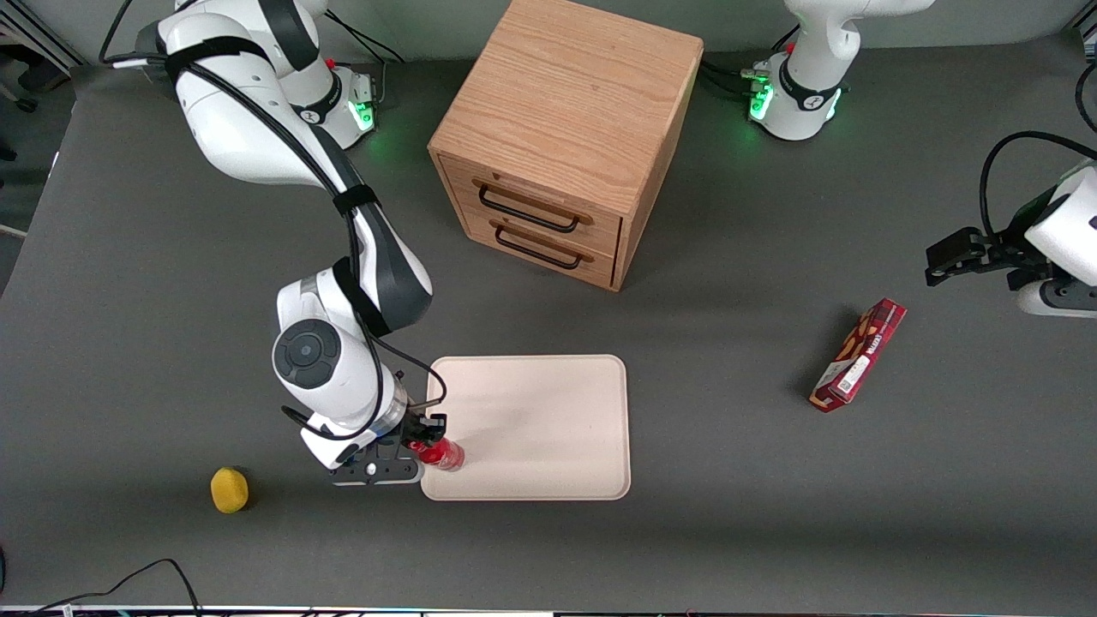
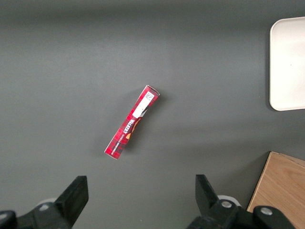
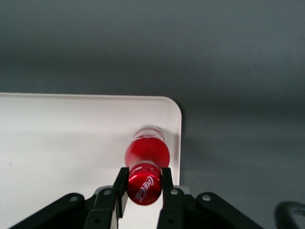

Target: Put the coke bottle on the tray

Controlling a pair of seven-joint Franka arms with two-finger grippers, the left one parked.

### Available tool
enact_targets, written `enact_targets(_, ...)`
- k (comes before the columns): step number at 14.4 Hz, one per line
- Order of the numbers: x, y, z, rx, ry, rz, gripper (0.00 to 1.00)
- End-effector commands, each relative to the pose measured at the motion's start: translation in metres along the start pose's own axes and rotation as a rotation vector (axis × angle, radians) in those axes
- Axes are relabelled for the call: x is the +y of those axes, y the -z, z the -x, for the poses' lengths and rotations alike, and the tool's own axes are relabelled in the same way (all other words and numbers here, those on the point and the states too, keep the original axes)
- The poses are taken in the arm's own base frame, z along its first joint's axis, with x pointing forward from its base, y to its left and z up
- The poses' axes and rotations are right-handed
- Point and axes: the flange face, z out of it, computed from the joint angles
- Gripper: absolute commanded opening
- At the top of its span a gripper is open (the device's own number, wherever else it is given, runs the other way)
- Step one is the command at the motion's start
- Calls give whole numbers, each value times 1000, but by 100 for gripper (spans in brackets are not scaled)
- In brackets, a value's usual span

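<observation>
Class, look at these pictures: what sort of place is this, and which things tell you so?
Probably a robotics lab tabletop: arms bolted to a grey table, and props laid out, a tray, a cabinet, a snack box. The gripper holds a coke bottle over the tray.

claw [image 1: 426, 446] with coke bottle [image 1: 442, 454] over tray [image 1: 548, 411]

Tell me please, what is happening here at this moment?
The right arm's gripper is shut on the coke bottle, its fingers pressing the neck end on both sides. The bottle is over a corner of the cream tray, the corner nearest the front camera at the working arm's end. Whether it already rests on the tray cannot be seen. A lemon, a wooden drawer cabinet and a red snack box sit untouched on the table.
</observation>
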Motion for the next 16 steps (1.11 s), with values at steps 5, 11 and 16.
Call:
enact_targets(5, -6, 3, -6, 33, -4, 8, 96)
enact_targets(11, 5, 74, 4, -12, -7, 6, 100)
enact_targets(16, 83, 145, 57, -138, 32, -18, 100)
